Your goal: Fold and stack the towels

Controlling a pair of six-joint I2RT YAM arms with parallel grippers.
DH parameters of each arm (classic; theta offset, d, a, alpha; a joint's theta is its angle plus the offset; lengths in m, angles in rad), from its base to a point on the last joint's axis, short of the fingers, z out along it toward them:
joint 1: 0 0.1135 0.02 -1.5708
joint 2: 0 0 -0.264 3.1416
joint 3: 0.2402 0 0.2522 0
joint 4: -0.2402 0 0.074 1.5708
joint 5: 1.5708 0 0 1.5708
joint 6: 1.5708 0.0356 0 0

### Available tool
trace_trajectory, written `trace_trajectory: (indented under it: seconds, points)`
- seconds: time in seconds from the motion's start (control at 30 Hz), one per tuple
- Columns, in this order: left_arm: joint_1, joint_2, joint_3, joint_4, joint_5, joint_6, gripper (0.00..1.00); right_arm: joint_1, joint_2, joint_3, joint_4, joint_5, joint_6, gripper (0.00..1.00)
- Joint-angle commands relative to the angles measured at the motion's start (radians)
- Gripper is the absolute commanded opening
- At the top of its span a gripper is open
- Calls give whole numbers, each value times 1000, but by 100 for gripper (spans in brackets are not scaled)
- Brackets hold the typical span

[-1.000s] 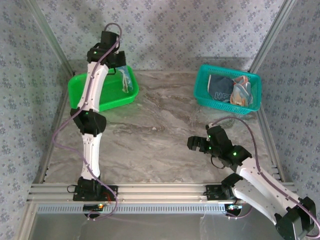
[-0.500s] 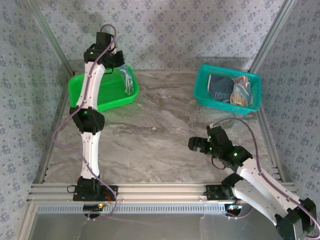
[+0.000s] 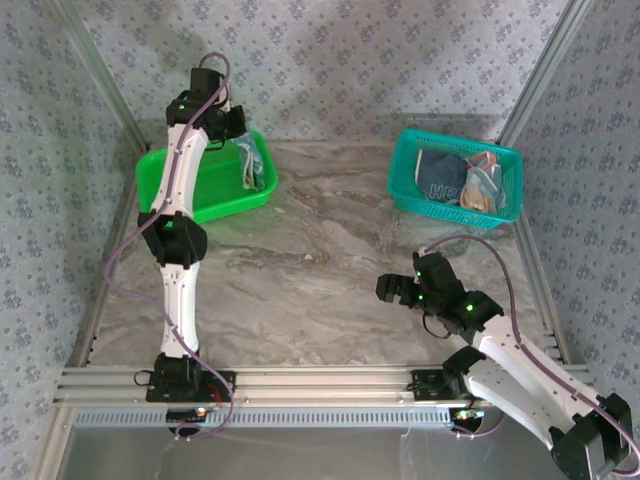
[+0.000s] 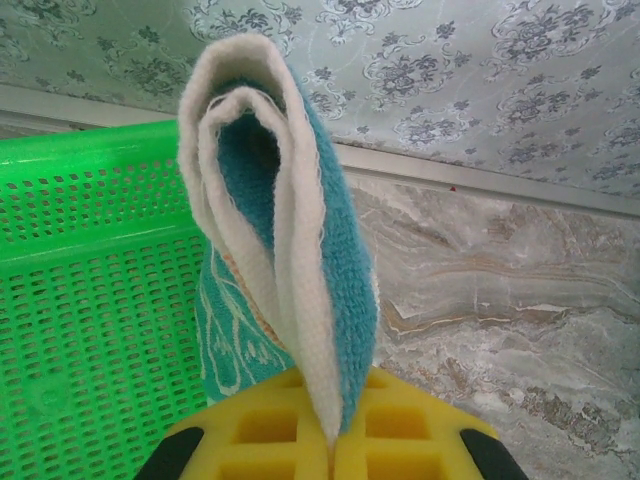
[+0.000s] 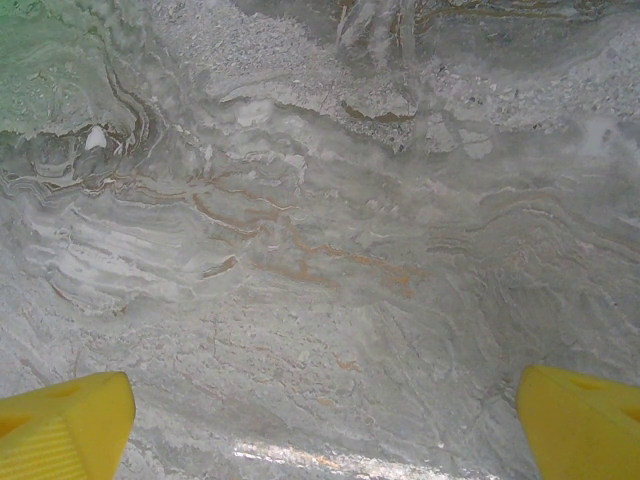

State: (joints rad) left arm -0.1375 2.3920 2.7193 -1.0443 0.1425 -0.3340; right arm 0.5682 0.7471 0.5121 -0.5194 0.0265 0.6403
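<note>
A folded teal towel [image 4: 300, 230] with a cream underside and white line drawings stands up between the yellow pads of my left gripper [image 4: 330, 440], which is shut on its lower edge. From above, that towel [image 3: 248, 165] hangs below the left gripper [image 3: 236, 128], over the right end of the green basket [image 3: 225, 205]. More towels lie crumpled in the teal basket [image 3: 440, 212], a dark slate-blue one [image 3: 438, 178] beside a light blue and orange one [image 3: 484, 186]. My right gripper [image 3: 390, 290] hovers open over bare marble, with nothing between its yellow fingertips [image 5: 60, 425].
The green basket's mesh floor [image 4: 90, 300] lies left of the held towel. Patterned walls and metal corner posts close in the marble table [image 3: 320, 260] at the back and sides. A metal rail [image 3: 320, 380] runs along the near edge.
The left wrist has lowered slightly, carrying the teal towel over the green basket. The right arm has not moved.
</note>
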Motion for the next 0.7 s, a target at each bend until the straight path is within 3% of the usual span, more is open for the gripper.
trace_trajectory:
  seconds: [0.0,0.2,0.4,0.43,0.53,0.57,0.67]
  points:
    - [14,-18,-1,-15,-6,13,0,7,-3,2,3,4,12,100]
    - [62,-77,-94,-39,-54,38,0,8,15,-3,33,-11,11,100]
    - [157,-272,-521,131,-110,33,0,10,45,-6,71,-27,9,100]
    - [176,-299,-586,163,-108,30,4,9,49,-8,76,-27,7,100]
    - [230,-358,-739,223,-152,38,51,9,60,-16,99,-35,6,100]
    - [247,-365,-760,229,-181,38,62,10,65,-17,105,-40,5,100]
    - [276,-360,-764,222,-219,35,70,11,76,-17,110,-47,5,100]
